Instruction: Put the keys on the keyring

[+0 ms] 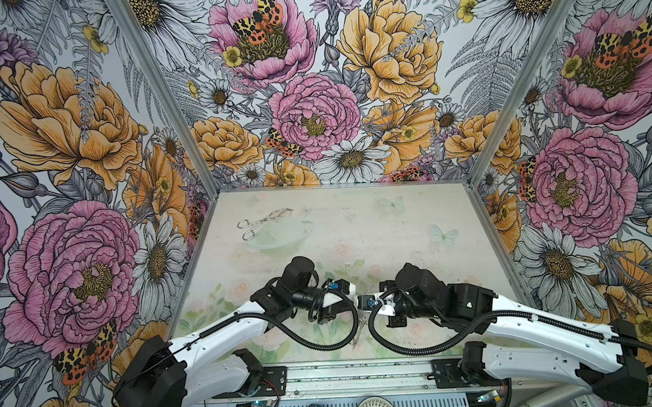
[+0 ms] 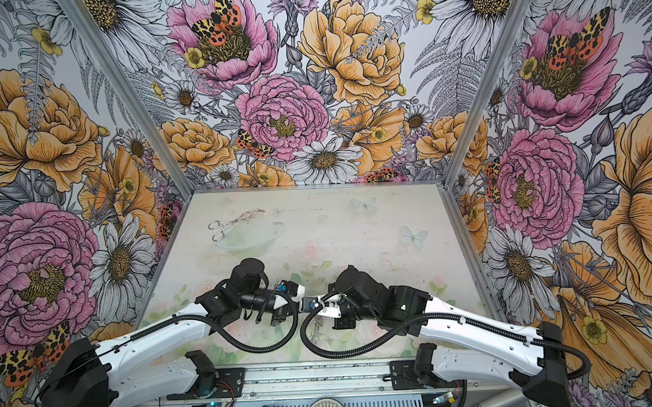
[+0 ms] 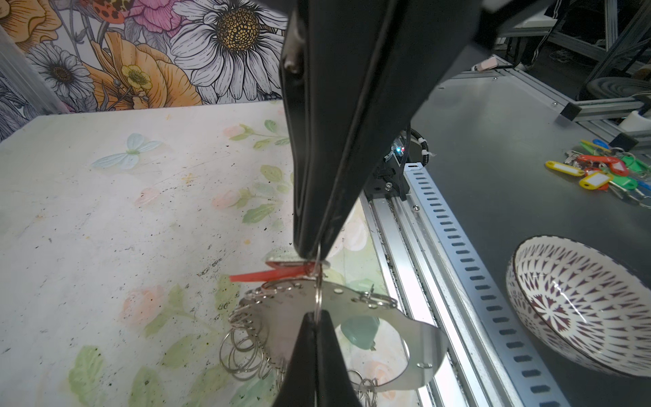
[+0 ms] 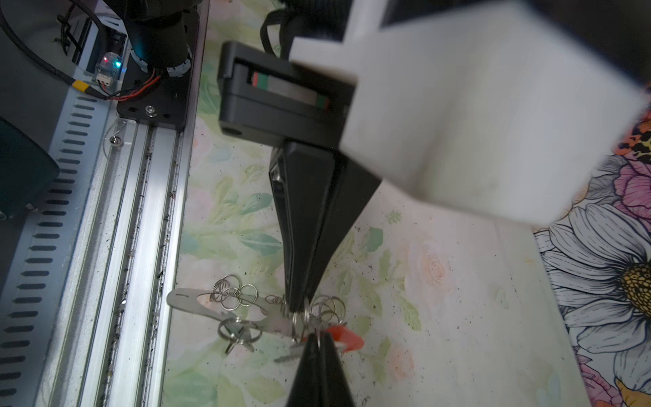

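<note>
Keyring (image 3: 422, 338) lengthwise toward front rail (image 3: 391, 229)

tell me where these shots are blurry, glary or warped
In the right wrist view the white arm block is a big out-of-focus blur and the red tag is soft; in the left wrist view the keyring mirrors light and the rail glares; both top views splay the walls wide-angle.

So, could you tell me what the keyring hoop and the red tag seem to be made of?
Keyring hoop: probably thin sheet metal, smooth grey, given its mirror-like glare and rivets. Red tag: likely plastic, glossy and slightly translucent.
</note>
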